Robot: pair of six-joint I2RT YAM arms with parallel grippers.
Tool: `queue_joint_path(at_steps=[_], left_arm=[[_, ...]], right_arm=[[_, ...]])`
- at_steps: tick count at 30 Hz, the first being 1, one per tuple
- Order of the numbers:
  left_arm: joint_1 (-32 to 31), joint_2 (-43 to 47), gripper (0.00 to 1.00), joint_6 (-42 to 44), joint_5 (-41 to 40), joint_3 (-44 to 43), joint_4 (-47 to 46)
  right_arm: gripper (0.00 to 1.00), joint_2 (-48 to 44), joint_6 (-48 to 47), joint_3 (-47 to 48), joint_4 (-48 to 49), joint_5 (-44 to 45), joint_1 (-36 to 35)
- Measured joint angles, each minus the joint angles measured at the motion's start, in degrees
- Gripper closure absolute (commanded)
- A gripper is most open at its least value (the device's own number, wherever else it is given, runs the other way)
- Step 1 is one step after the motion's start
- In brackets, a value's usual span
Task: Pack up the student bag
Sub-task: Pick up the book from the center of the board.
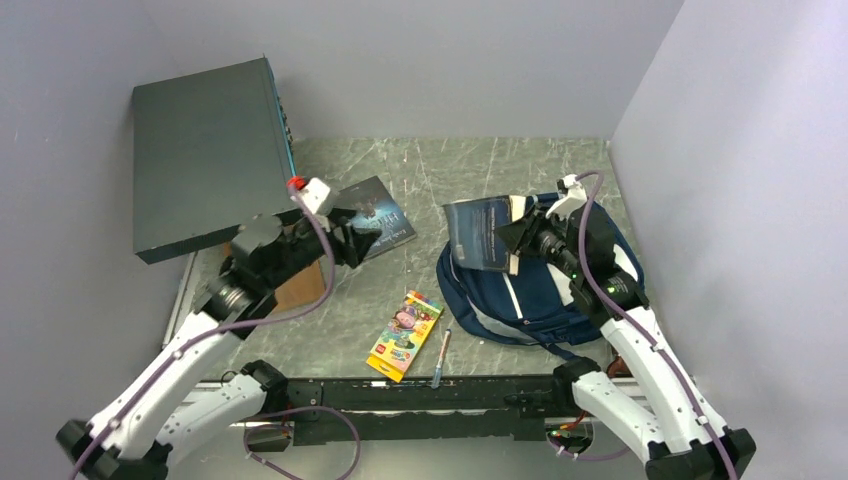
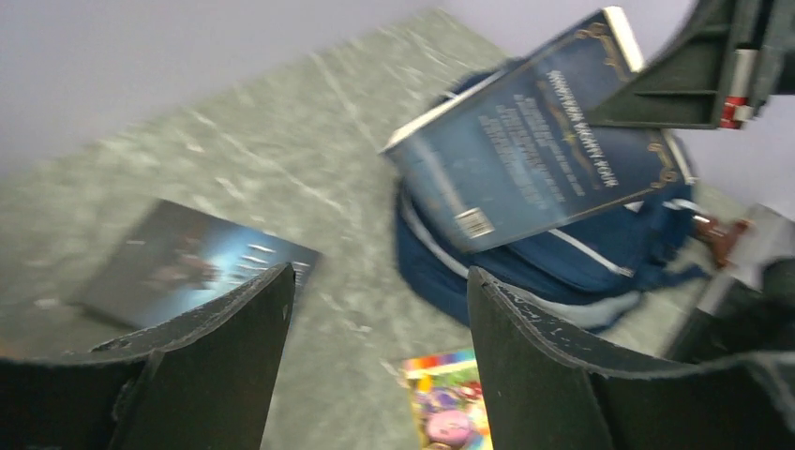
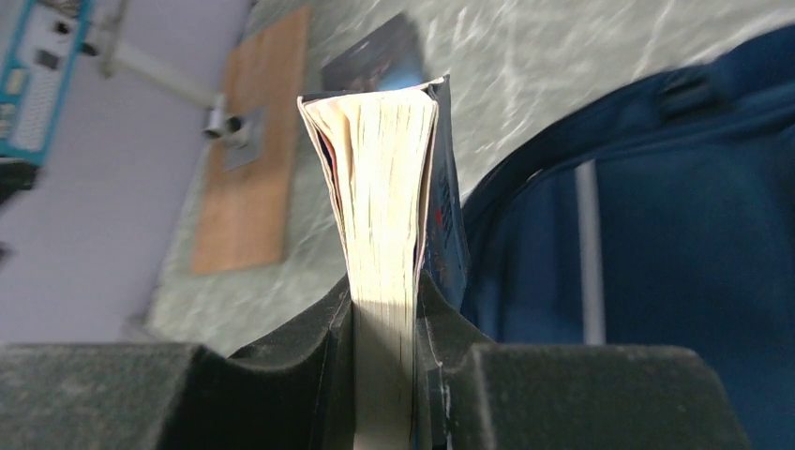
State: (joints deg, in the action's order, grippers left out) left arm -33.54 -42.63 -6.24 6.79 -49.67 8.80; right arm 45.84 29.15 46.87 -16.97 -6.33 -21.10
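I am in the middle of loading: my right tool [image 1: 522, 240] is clamped on a book [image 1: 482, 235] by one edge and holds it in the air over the far-left part of the bag [image 1: 545, 300]. The book sticks out leftward from the jaws, its cover tilted up, its pages fanning a little beyond the grip.

My left tool [image 1: 350, 242] stands wide and holds nothing. It hovers left of centre, just near of the second book [image 1: 382, 215], which lies flat on the counter [image 1: 470, 165].

The bag lies flat on the right side of the counter, just in front of my right arm. As I judge it, its long axis runs on a slant from near-left to far-right, the rounded end toward the near-left. I cannot tell which end is the top, and I see no open mouth from any view.

So the next move, I reckon, calls for finding or making that opening first: my free left tool would have to lift a flap or hold the mouth apart, and then my right could turn the book edge-on to it and slide it in. Dropping it now would only leave it on top of the fabric.

The crayons [image 1: 405, 335] and the pen [image 1: 441, 358] lie at the near edge, not yet packed
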Motion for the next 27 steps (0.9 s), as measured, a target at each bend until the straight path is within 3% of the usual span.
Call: queue_joint_path(at_steps=[4,7,10,16,20,27], left_arm=[[0.2,-7.4,0.23,-7.4,11.5,-0.7,-2.6],[-0.8,-10.1,0.22,-11.5,18.4,-0.4,-6.5],[-6.4,-12.7,0.22,-10.4,19.5,-3.1,-5.1],[-28.2,-18.8,0.15,4.7,5.7,-15.6,1.4],[-35.1,-20.3,0.10,16.6,-9.0,-15.8,1.6],[-42.4,-31.3,0.10,36.9,-34.6,-12.7,-5.2]], right_arm=[[1.00,0.0,10.2,0.0,-2.4,-12.5,5.5],[1.00,0.1,18.1,0.0,-1.6,-16.0,6.9],[1.00,1.0,24.4,0.0,0.6,-17.2,7.2],[1.00,3.9,33.7,-0.1,2.4,-17.8,7.2],[1.00,2.8,40.5,-1.1,3.8,-17.5,7.2],[1.00,-0.9,49.7,-2.6,5.9,-17.8,7.2]])
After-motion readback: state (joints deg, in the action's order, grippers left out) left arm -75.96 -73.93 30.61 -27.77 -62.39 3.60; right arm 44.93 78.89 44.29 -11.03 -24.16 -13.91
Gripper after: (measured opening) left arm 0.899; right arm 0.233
